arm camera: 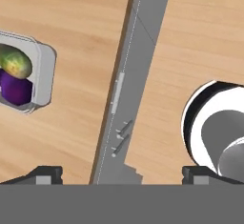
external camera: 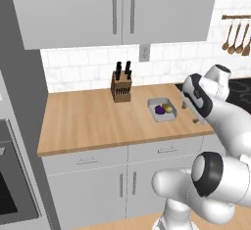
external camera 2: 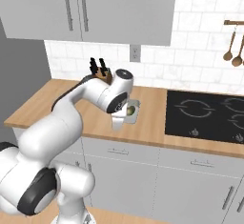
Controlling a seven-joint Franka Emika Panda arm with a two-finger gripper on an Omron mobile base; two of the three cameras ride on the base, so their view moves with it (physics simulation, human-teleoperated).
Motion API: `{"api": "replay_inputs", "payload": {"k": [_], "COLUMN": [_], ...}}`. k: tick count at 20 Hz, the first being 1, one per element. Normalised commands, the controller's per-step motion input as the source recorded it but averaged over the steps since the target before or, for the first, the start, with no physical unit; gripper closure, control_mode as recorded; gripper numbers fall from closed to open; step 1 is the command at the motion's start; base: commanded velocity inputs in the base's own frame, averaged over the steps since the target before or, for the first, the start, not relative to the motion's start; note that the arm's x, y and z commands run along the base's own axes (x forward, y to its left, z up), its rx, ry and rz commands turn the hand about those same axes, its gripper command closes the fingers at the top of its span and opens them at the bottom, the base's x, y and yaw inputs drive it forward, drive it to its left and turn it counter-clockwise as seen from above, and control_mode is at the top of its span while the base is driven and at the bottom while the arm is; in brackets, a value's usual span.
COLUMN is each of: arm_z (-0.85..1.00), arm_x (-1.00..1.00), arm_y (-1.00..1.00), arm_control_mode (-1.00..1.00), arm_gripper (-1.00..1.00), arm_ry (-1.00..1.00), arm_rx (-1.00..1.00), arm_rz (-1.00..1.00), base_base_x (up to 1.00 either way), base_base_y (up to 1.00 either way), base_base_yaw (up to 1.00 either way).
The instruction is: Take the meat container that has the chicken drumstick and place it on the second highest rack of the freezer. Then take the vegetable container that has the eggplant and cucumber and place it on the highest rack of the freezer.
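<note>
open gripper above the counter's front edge, the vegetable container off to one side.

the gripper [arm camera: 122, 175] is spread wide and holds nothing – its two dark fingertips [arm camera: 45, 174] stand far apart at the bottom of the hand view, looking down over the wooden counter [external camera: 88, 119] and its front edge. the vegetable container [arm camera: 40, 73], a pale grey tray, sits on the counter near the hand but not under it; in it the cucumber [arm camera: 15, 61] lies touching the eggplant [arm camera: 16, 88]. from the left base view the tray [external camera: 162, 109] is between the knife block [external camera: 121, 84] and the arm. to do this well, the hand probably should move over the tray, line its jaws across a rim wall, come down level, and close on the rim – not the vegetables. the freezer's racks can't be made out here.
</note>
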Motion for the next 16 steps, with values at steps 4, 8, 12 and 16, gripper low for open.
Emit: {"api": "replay_inputs", "payload": {"k": [4, 8, 12, 16], "arm_z": [-0.17, -0.18, -0.19, -0.11], "arm_x": [0.07, 0.01, 0.13, 0.27], "arm_y": [0.00, 0.01, 0.00, 0.00], "arm_control_mode": [-1.00, -1.00, -1.00, -1.00], "arm_gripper": [-1.00, -1.00, -1.00, -1.00], "arm_ry": [0.00, 0.00, 0.00, 0.00], "arm_rx": [0.01, 0.00, 0.00, 0.00], "arm_rz": [-0.02, -0.01, -0.02, -0.01], "base_base_x": [0.00, 0.00, 0.00, 0.00], "base_base_y": [0.00, 0.00, 0.00, 0.00], "base_base_yaw": [0.00, 0.00, 0.00, 0.00]}}
